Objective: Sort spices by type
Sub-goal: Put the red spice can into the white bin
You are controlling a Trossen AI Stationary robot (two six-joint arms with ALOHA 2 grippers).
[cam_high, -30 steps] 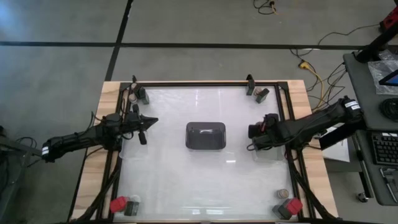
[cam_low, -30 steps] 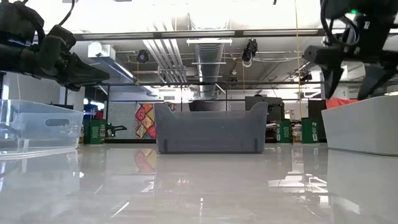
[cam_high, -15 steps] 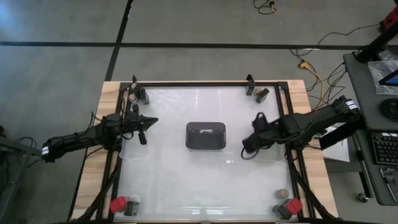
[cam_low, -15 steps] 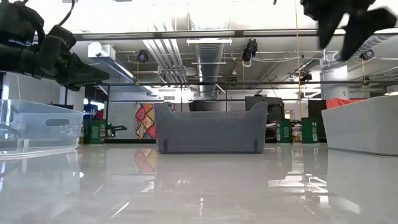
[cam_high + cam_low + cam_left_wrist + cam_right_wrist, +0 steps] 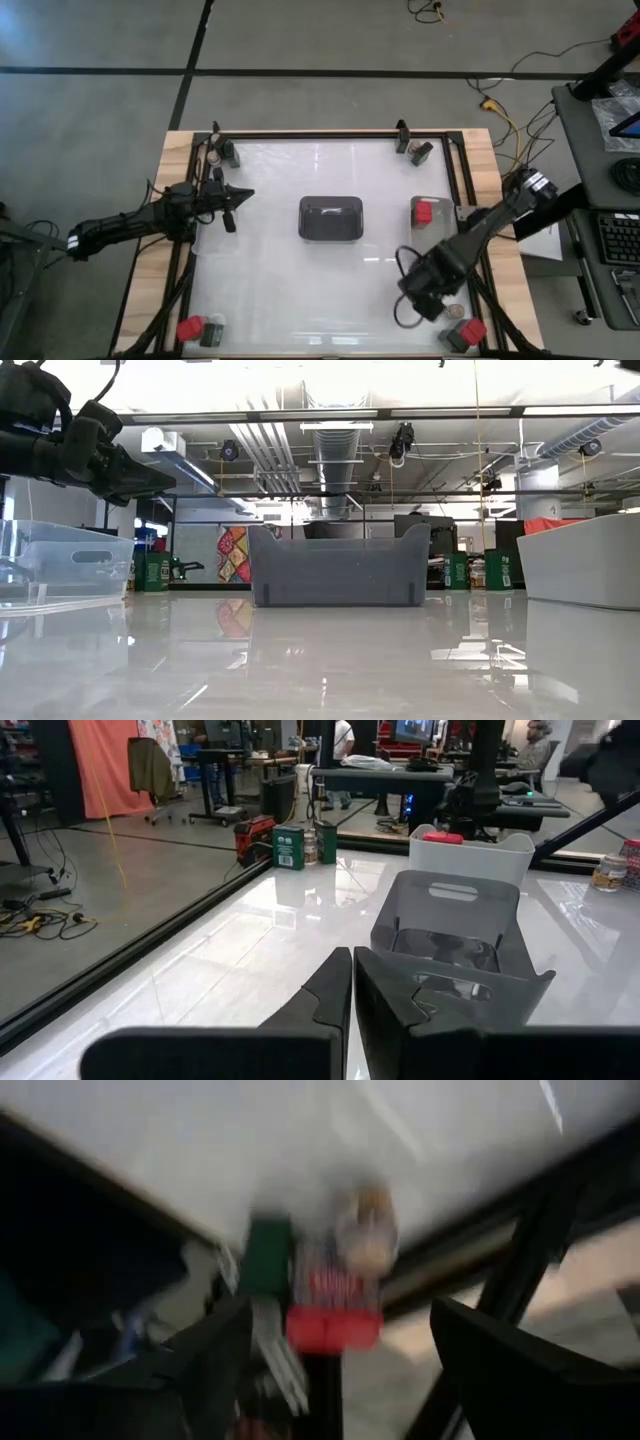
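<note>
The right pincer is hanging, fingers spread and empty, over the bench, with the corner cluster of spices just ahead of it: a red block lying broadside between its fingers, a tan-topped jar behind, a green-faced dark block beside. So the right arm is plainly the nearer. Farther off, a red block in the clear tray is sitting behind this pincer, while the left pincer, fingers pressed together, is waiting well apart.

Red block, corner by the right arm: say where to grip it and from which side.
Take the red block by its top, from straight above: the jar and dark block crowd its inward sides, so a sideways approach would probably hit them. The right gripper is open nearby.
</note>
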